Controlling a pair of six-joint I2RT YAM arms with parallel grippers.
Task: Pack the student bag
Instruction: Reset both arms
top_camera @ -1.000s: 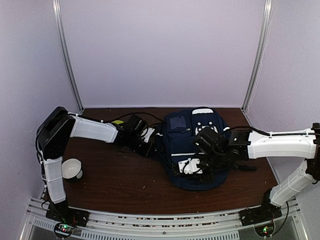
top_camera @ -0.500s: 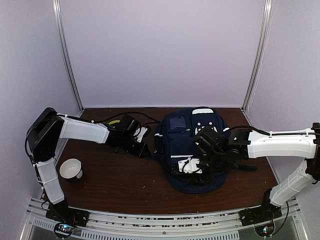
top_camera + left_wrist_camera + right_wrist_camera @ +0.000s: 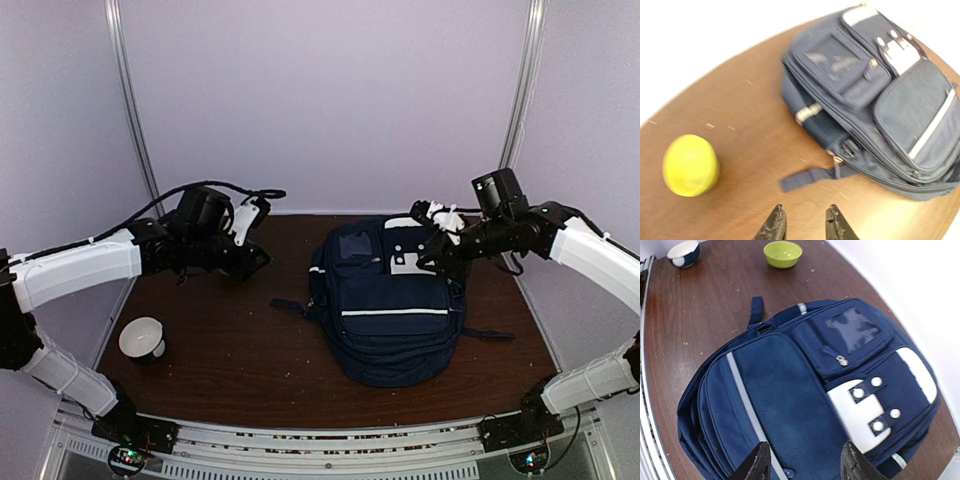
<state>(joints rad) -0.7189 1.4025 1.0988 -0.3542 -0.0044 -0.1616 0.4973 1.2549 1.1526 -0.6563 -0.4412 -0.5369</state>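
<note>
From above, we see the student bag (image 3: 385, 320) flat on the surface (image 3: 230, 350), centre-right. Left wrist: left claw (image 3: 804, 210) narrowly parted, apparently empty. Right wrist: right claw (image 3: 806, 445) about half open, empty. The fabric looks soft and floppy, probably best pinched at a strap (image 3: 756, 310).

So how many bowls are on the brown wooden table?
2. A small white bowl with a dark outside sits near the table edge at the front left. A round yellow-green bowl sits further back, left of the navy-blue fabric backpack. More may be hidden from view.
</note>
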